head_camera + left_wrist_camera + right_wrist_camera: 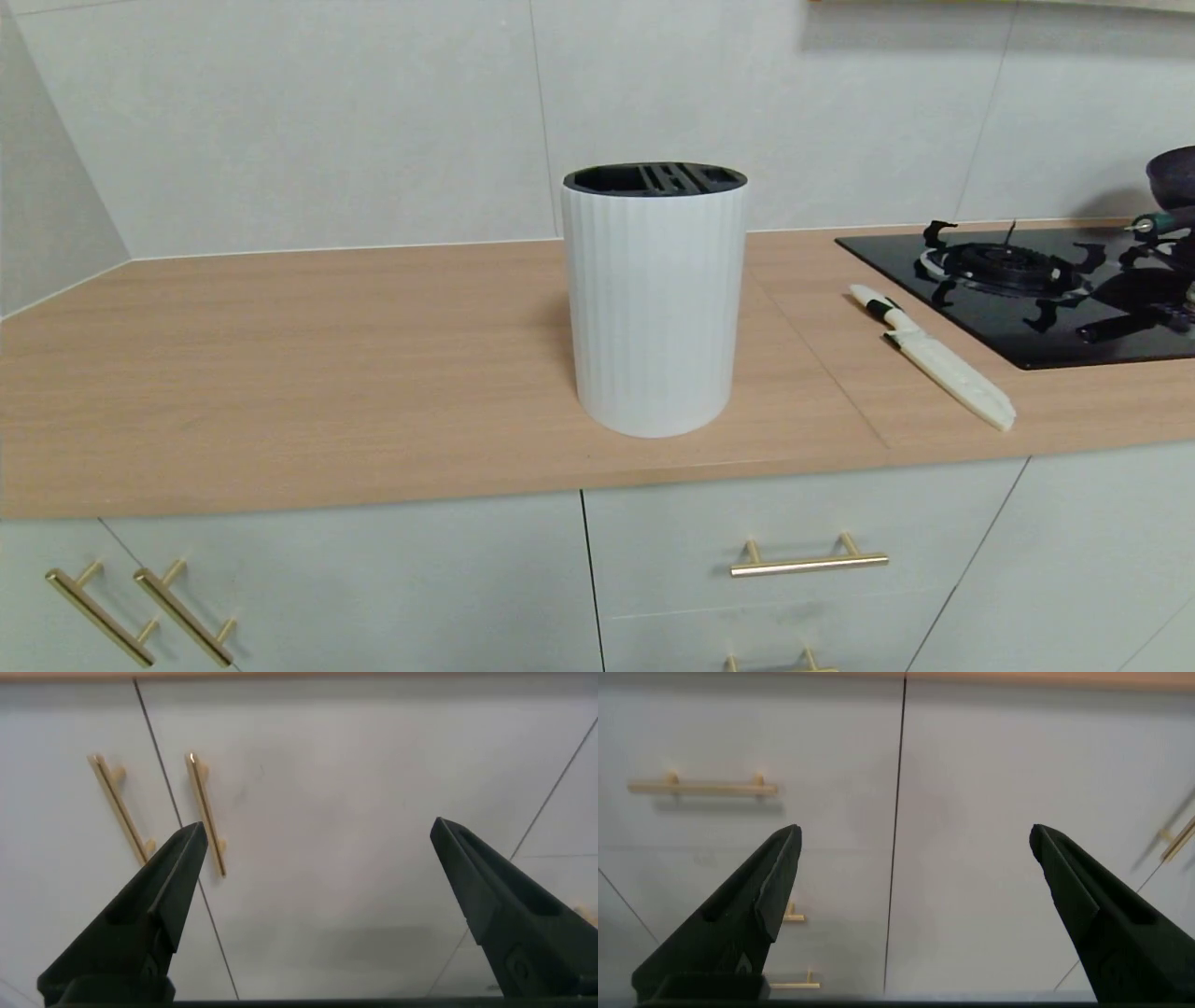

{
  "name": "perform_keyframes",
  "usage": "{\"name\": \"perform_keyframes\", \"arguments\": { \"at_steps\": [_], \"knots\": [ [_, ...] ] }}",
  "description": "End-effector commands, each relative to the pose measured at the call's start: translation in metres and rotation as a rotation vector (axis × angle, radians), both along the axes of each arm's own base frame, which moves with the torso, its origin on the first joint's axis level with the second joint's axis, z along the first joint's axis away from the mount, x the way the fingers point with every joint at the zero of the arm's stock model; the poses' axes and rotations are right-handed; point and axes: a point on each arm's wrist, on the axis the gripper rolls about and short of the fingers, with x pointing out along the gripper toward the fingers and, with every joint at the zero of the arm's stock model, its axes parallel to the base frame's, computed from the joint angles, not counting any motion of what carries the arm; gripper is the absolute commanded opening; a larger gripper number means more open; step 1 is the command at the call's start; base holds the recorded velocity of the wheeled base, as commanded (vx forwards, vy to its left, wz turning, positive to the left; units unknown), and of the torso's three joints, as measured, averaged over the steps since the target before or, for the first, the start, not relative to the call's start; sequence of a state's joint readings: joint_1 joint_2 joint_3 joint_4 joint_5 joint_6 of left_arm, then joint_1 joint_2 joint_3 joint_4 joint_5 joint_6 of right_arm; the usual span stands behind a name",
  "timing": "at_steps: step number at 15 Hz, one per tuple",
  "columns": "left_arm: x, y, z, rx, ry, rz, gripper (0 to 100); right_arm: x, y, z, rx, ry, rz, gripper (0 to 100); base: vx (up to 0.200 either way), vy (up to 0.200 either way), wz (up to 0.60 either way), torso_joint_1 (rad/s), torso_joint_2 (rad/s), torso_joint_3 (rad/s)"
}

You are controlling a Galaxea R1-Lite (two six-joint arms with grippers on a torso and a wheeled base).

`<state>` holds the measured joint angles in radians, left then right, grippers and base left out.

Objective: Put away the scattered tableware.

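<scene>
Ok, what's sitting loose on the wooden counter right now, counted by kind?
Holder, white, standing upright: 1
Knife, lying flat beside the hob: 1
Total: 2

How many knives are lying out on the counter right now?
1. The knife lies flat on the counter, between the white holder and the hob, apart from both. No handles stick out of the holder's slots, though inside them is hidden.

Wooden counter, black gas hob, brass drawer handle
</scene>
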<state>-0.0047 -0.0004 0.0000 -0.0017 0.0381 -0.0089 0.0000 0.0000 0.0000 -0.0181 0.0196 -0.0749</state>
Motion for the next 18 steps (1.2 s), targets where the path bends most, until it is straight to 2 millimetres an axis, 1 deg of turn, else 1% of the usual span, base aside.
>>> {"name": "perform_keyframes", "arguments": {
  "at_steps": [1, 10, 18],
  "knots": [
    [0.0, 0.0, 0.0, 0.0, 0.001, 0.0, 100, 0.0001, 0.0, 0.0001, 0.0, 0.001, 0.0, 100, 0.0, 0.0, 0.0, 0.188, -0.48, -0.29],
    [0.0, 0.0, 0.0, 0.0, 0.001, 0.0, 100, 0.0001, 0.0, 0.0001, 0.0, 0.001, 0.0, 100, 0.0, 0.0, 0.0, 0.207, -0.49, -0.281],
    [0.0, 0.0, 0.0, 0.0, 0.001, 0.0, 100, 0.0001, 0.0, 0.0001, 0.0, 0.001, 0.0, 100, 0.0, 0.0, 0.0, 0.246, -0.54, -0.291]
  ]
}}
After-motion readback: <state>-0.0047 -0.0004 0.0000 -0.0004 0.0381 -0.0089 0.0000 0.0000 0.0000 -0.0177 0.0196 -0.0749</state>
